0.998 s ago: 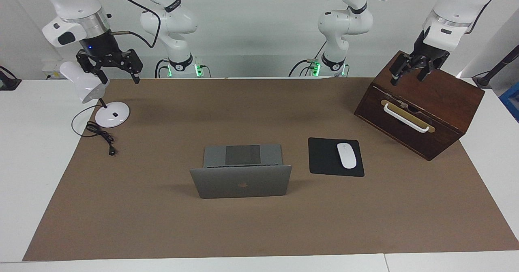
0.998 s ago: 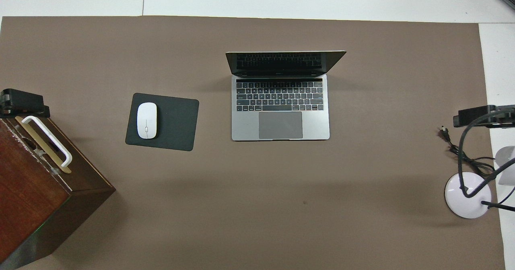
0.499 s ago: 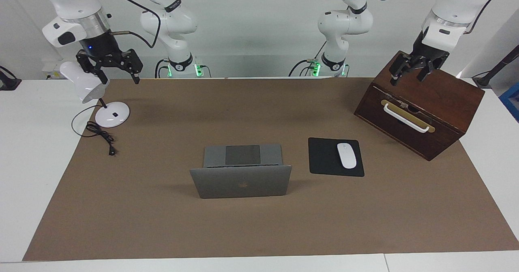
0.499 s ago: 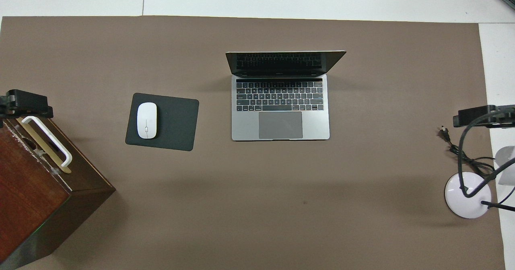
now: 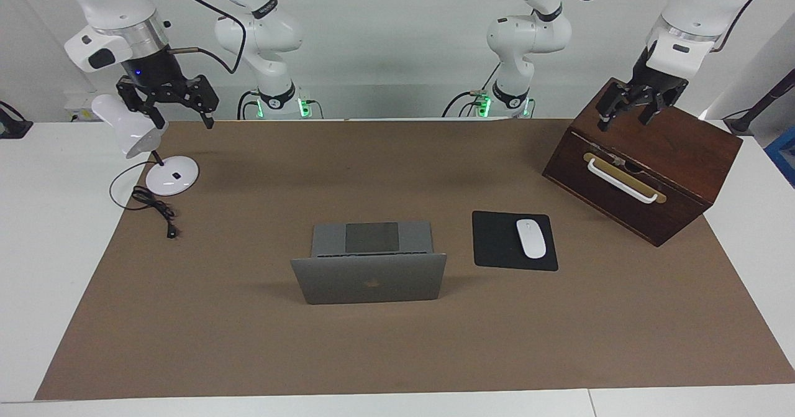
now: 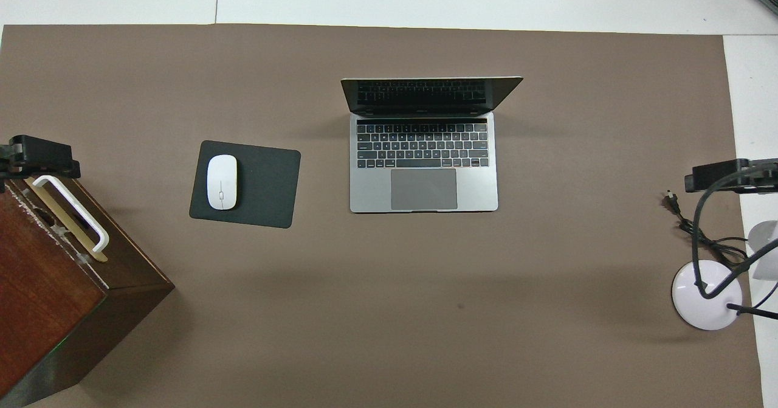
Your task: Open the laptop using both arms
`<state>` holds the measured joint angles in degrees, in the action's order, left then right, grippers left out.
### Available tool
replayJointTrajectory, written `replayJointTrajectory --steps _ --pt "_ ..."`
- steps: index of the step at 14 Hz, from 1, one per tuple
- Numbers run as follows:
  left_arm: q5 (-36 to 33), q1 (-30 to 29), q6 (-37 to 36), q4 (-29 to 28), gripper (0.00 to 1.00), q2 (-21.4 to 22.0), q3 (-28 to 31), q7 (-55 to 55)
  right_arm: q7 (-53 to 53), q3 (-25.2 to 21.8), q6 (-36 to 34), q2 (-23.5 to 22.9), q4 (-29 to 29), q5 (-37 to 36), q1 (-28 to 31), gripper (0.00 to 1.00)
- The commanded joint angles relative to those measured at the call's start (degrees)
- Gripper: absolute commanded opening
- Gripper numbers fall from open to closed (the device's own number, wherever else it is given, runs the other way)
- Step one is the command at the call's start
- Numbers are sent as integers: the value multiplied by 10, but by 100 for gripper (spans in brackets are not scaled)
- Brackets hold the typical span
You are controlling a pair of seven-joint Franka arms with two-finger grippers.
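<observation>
The laptop is seen standing open mid-table, beside the mouse pad. The left gripper is held spread and empty over the wooden box; the right gripper, likewise spread and empty, is held over the lamp.

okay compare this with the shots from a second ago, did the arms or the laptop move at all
No. The left gripper, open above the wooden box, has not moved; nothing was taken hold of or let go. The right gripper hangs open beside the desk lamp as before. The laptop stands open in the same place, and the mouse lies on the mouse pad, unmoved.
</observation>
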<state>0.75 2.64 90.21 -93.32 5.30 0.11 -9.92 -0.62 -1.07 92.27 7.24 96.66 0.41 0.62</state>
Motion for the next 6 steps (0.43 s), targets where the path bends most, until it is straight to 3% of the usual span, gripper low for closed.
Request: replayJointTrajectory --steps 1,6 --pt "3 -3 6 -5 100 5 0 10 10 5 5 15 16 -1 10 100" --pt "3 -4 8 -8 100 7 0 22 10 5 5 15 16 -1 10 100"
